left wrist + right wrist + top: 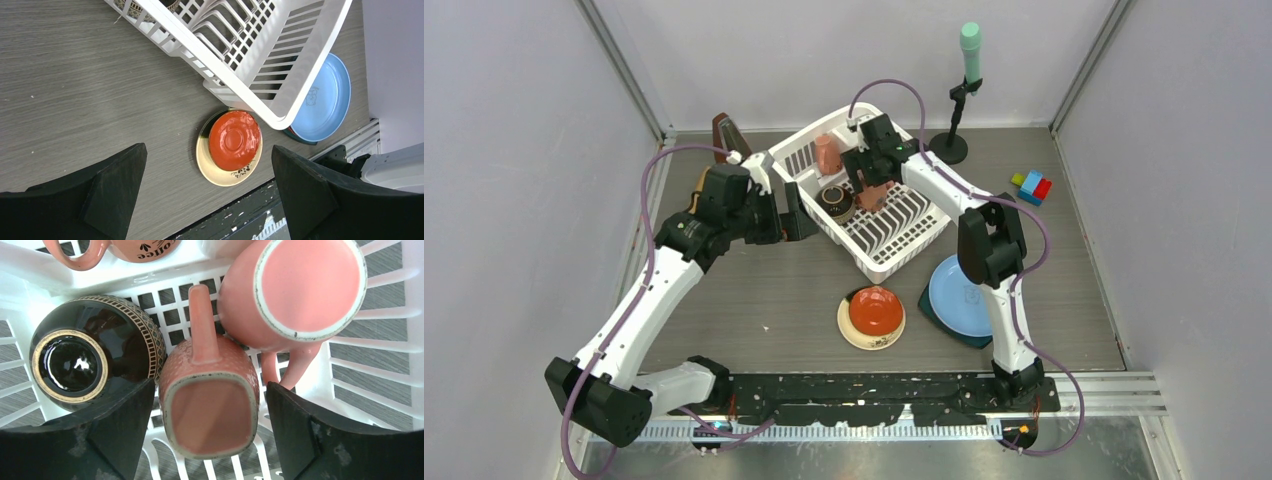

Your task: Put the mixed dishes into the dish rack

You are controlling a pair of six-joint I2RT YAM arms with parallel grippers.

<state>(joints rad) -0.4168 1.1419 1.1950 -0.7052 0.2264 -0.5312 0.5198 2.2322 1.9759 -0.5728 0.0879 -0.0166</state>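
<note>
The white dish rack (894, 262) stands at the back middle. In it lie an upturned brown bowl (95, 355), a square-bottomed pink mug (210, 410), a round pink mug (300, 285) and a third pink mug (145, 247) marked "coffee". My right gripper (210, 435) is open over the rack, a finger on each side of the square mug with a gap on both sides. My left gripper (210, 200) is open and empty above the table left of the rack. The red saucer (874, 309) lies on the cream saucer (864, 338). The light blue plate (959, 297) lies on the dark teal plate (936, 318).
A brown metronome (724, 135) stands at the back left, beside the rack. Coloured toy blocks (1032, 186) lie at the back right. A black stand with a green top (969, 45) stands behind the rack. Grey walls close in on three sides.
</note>
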